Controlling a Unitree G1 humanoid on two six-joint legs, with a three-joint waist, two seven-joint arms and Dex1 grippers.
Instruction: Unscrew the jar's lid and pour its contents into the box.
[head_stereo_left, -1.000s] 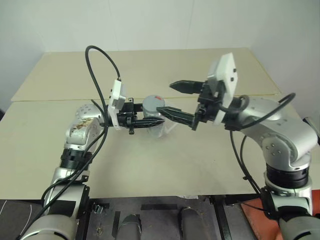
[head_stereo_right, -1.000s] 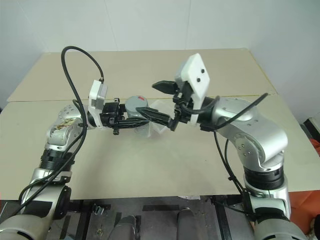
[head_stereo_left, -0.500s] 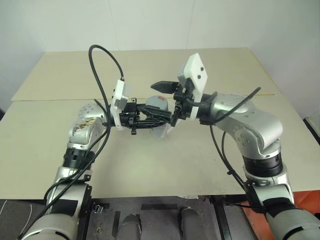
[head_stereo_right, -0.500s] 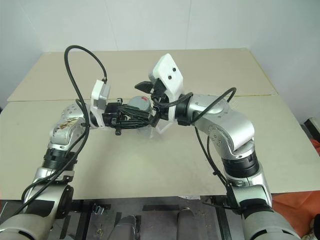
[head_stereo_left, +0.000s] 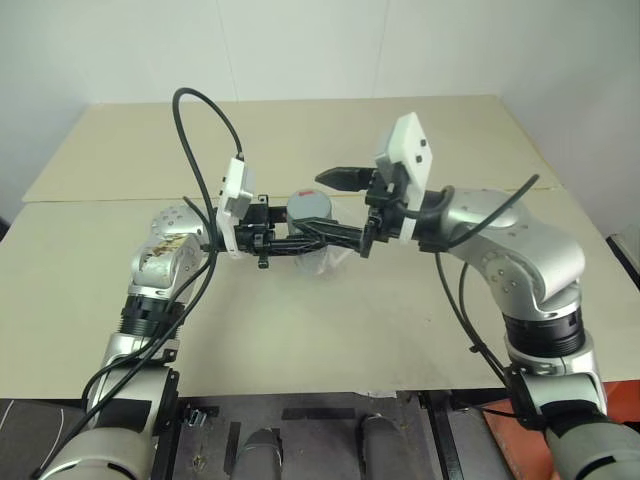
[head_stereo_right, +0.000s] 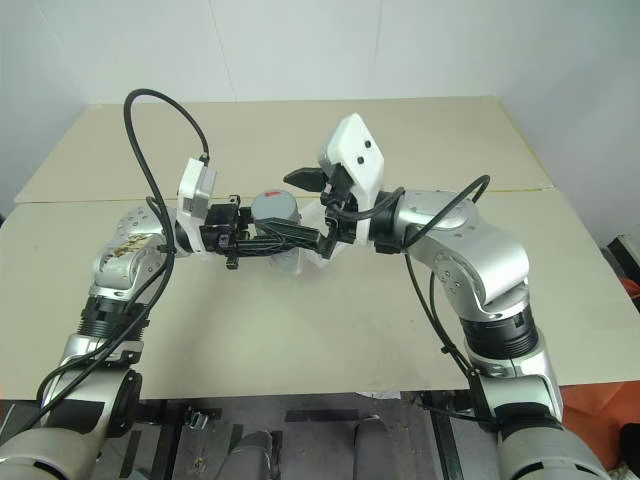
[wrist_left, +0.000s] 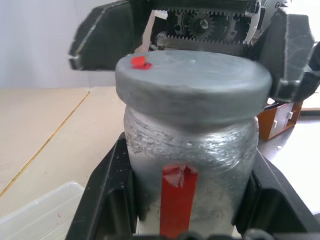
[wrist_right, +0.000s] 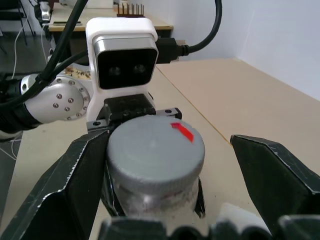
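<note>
Left gripper (head_stereo_left: 300, 243) is clamped on the jar (wrist_left: 192, 165) above the tabletop (head_stereo_left: 330, 330), right gripper (head_stereo_left: 335, 206) wide open around the lid (wrist_right: 156, 145).

The left gripper (wrist_left: 186, 220) clamps the jar (wrist_left: 189, 165) upright, its grey lid (wrist_left: 192, 80) on, red mark at 10 o'clock, the right gripper (wrist_left: 192, 42) spread wide beyond it, the box (wrist_left: 37, 210) at 8 o'clock.
</note>
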